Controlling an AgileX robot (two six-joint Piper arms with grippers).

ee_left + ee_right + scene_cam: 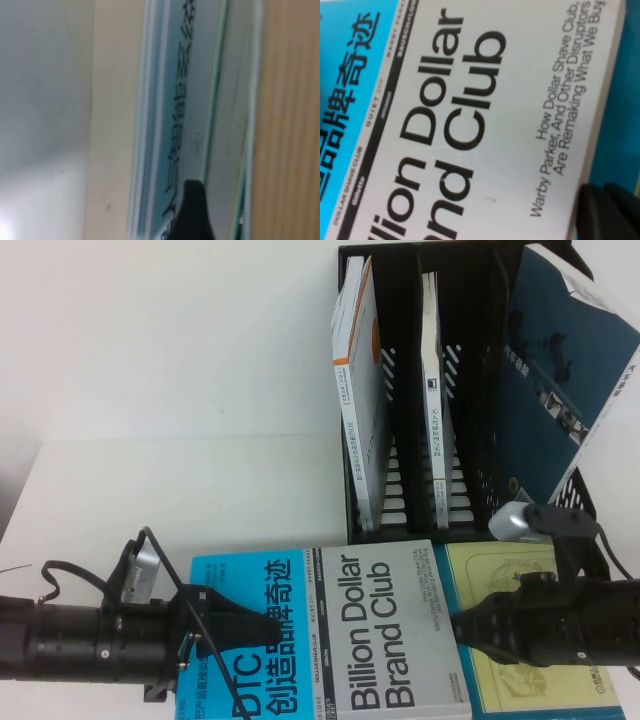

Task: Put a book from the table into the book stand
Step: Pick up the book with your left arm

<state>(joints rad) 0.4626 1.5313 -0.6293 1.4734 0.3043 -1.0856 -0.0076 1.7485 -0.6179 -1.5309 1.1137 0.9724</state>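
The book (330, 630) lies flat at the six o'clock edge of the white worktop (150, 390), its lower part cut off. The left gripper (235, 630) reaches in from nine o'clock over the blue half, the right gripper (462, 628) from three o'clock at the grey edge; whether the left pair of jaws is open or closed I cannot tell; the right pair is closed. The black book stand (470, 370) stands at one o'clock, behind the book.
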